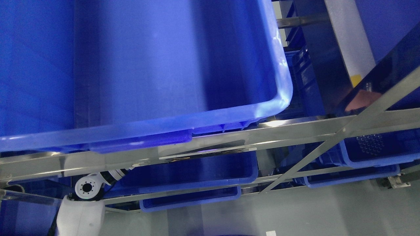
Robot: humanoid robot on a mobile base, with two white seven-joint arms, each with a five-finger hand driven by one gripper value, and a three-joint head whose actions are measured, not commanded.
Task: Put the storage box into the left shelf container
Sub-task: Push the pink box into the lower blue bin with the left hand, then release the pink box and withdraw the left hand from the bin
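Filling most of the view, a big blue storage box (pixel 137 62), smooth-walled with a rounded glossy rim, sits on the metal shelf rail (pixel 295 129). Below, a white left arm joint (pixel 87 187) shows; its hand's state cannot be told.

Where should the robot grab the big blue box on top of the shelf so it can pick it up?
Probably by the thick rolled rim of the big blue box, along the near long edge, coming from the front just above the metal shelf rail. The rim sticks out like a lip, so fingers could hook under it, while the inside walls look smooth and sloped. No robot hand is visible, only a white arm joint at lower left.
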